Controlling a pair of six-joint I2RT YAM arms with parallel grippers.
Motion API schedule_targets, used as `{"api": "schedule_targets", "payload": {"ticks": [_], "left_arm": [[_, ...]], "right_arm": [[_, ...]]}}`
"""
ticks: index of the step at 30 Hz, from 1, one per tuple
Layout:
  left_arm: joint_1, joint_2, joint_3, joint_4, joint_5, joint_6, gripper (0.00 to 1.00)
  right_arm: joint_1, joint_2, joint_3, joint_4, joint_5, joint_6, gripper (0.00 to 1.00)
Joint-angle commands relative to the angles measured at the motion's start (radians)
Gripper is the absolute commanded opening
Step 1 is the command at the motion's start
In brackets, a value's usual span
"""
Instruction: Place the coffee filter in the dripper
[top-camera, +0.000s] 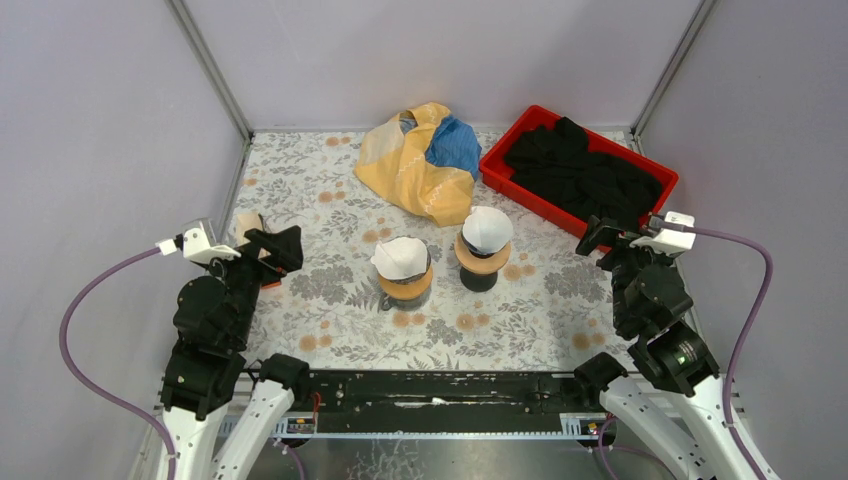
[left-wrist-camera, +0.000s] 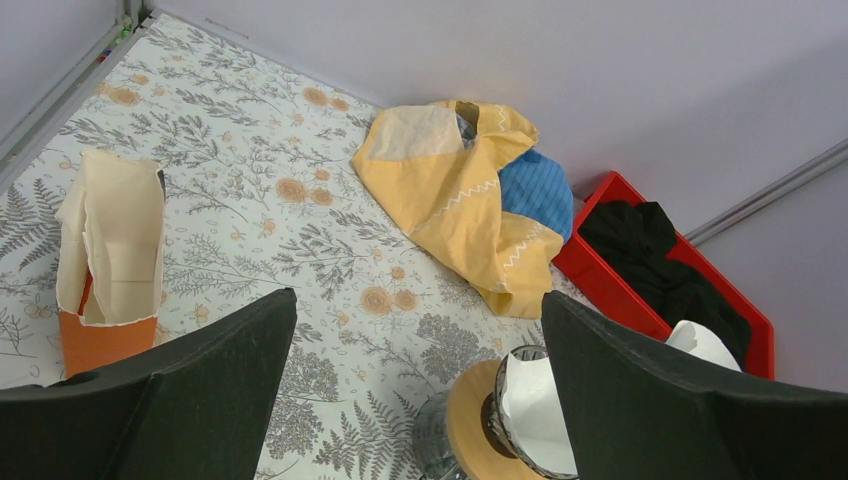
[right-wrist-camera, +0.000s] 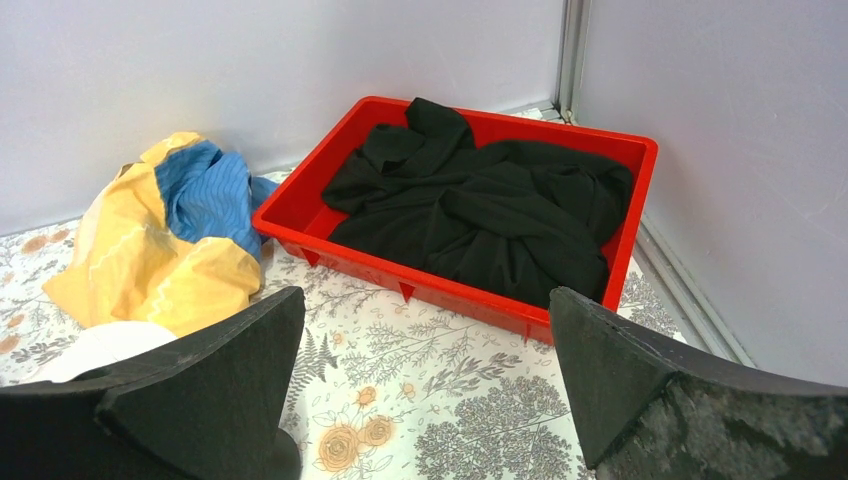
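Observation:
Two drippers stand mid-table. The left dripper (top-camera: 404, 283) is glass with a wooden collar and holds a white coffee filter (top-camera: 400, 257); it also shows in the left wrist view (left-wrist-camera: 480, 425) with its filter (left-wrist-camera: 535, 410). The right dripper (top-camera: 481, 262) has a dark base and holds another white filter (top-camera: 487, 230). An orange pack of filters (top-camera: 250, 232) stands at the left, seen in the left wrist view (left-wrist-camera: 110, 250). My left gripper (top-camera: 283, 250) (left-wrist-camera: 418, 300) is open and empty beside the pack. My right gripper (top-camera: 603, 245) (right-wrist-camera: 428, 295) is open and empty, right of the drippers.
A yellow and blue cloth bag (top-camera: 425, 160) lies at the back middle. A red tray (top-camera: 500, 165) with black cloth (top-camera: 585, 175) sits at the back right, close to my right gripper. Grey walls enclose the floral mat on three sides.

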Motion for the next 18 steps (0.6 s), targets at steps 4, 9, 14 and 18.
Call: {"api": "schedule_targets", "payload": {"ticks": [4, 9, 14, 18], "left_arm": [[0.005, -0.009, -0.011, 0.076, -0.022, -0.008, 1.0], [0.004, -0.011, -0.006, 0.076, -0.015, -0.002, 1.0], [0.005, -0.007, -0.004, 0.076, -0.011, 0.0, 1.0], [0.005, 0.001, -0.005, 0.076, -0.004, -0.002, 1.0]], "right_arm": [[-0.004, -0.012, -0.005, 0.07, 0.022, -0.015, 0.99], [-0.004, -0.014, -0.01, 0.077, 0.022, -0.016, 0.99], [-0.002, -0.01, -0.01, 0.079, 0.018, -0.016, 0.99], [-0.003, -0.009, -0.011, 0.08, 0.017, -0.016, 0.99]]}}
